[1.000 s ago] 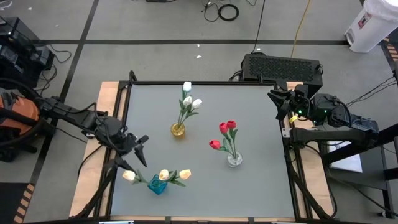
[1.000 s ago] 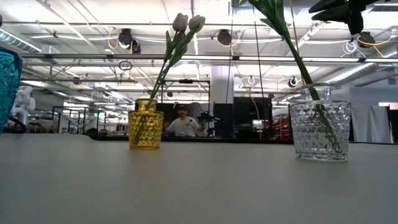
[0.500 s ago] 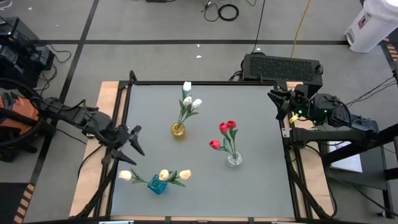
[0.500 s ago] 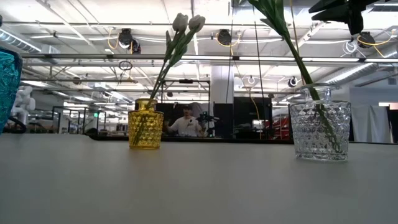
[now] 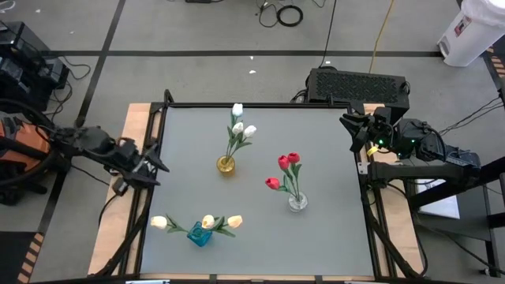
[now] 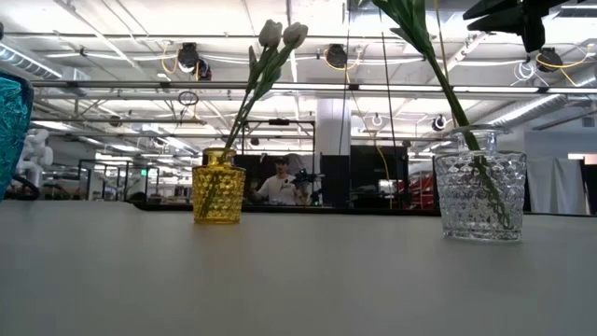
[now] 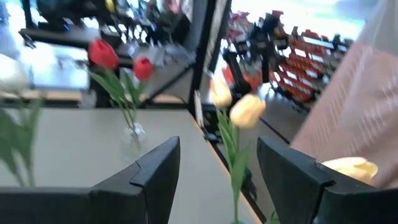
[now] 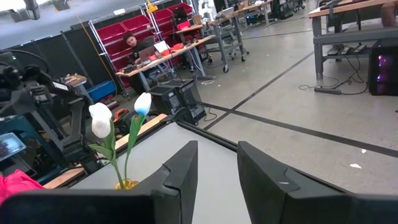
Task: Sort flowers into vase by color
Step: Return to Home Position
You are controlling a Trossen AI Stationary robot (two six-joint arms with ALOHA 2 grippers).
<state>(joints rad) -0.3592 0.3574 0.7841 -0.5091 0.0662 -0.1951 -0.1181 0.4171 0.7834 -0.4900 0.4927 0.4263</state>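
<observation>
flowers (image 5: 237, 128) sitting in vases (image 5: 226, 164) by color, looking done | left gripper (image 5: 151, 163) hanging released, left edge | right gripper (image 5: 353, 130) idling released, far right

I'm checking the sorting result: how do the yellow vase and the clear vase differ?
The yellow vase is amber-tinted glass; the clear vase is colourless. The yellow vase holds white tulips, while the clear vase holds red tulips. In the high view the yellow vase sits left of the clear vase. Both stand upright on the table with three tulips each.
</observation>
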